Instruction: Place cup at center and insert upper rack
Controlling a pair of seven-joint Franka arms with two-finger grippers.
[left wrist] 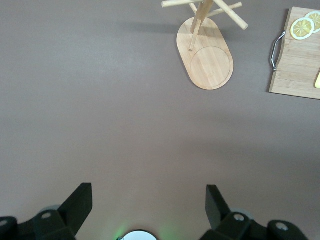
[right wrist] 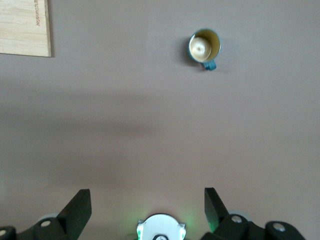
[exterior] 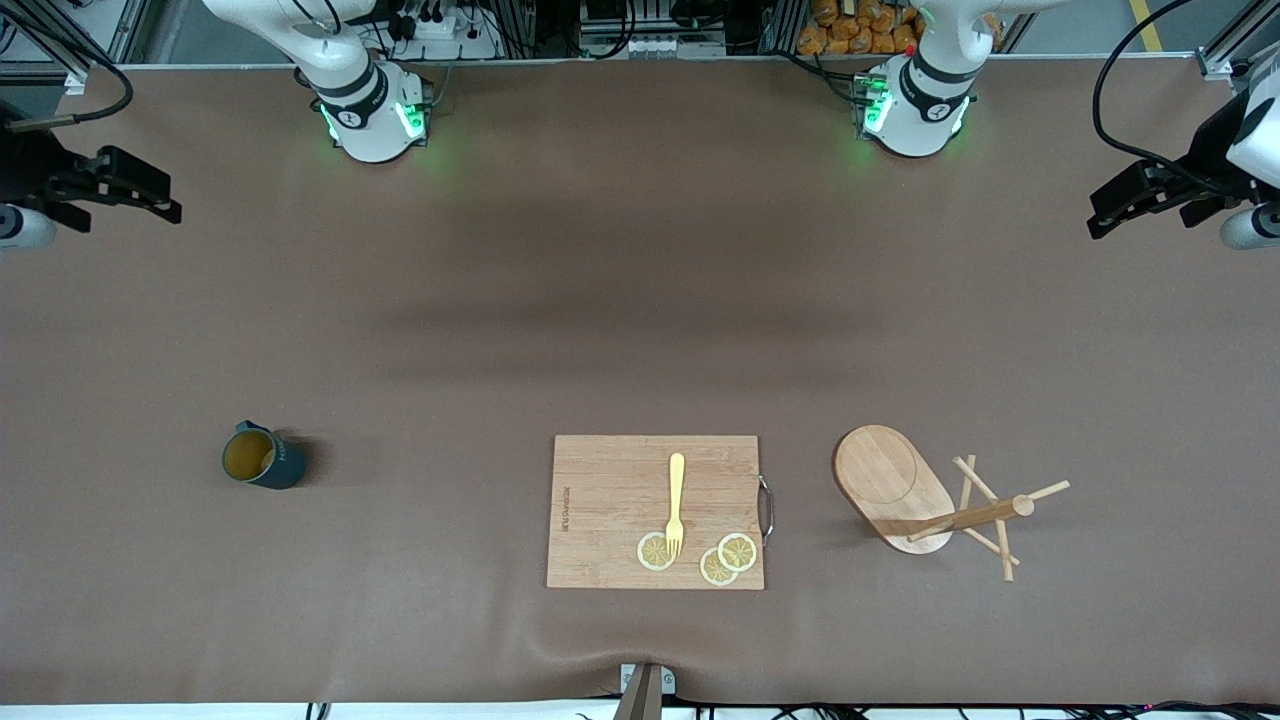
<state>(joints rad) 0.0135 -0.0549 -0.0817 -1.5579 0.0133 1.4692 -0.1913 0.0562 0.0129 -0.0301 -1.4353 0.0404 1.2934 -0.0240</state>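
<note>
The cup (exterior: 262,456), a dark teal mug with a tan inside, stands upright on the table toward the right arm's end; it also shows in the right wrist view (right wrist: 204,46). The upper rack (exterior: 893,480), a wooden mug tree with an oval base, a post and thin pegs, stands toward the left arm's end; it also shows in the left wrist view (left wrist: 206,55). My left gripper (exterior: 1105,215) (left wrist: 149,210) is open and empty, high over the table's edge at its own end. My right gripper (exterior: 160,205) (right wrist: 147,210) is open and empty, high over its own end.
A rectangular wooden cutting board (exterior: 600,500) with a metal handle lies between the cup and the rack, near the front edge. On it are a yellow fork (exterior: 676,500) and three lemon slices (exterior: 737,551). Brown cloth covers the table.
</note>
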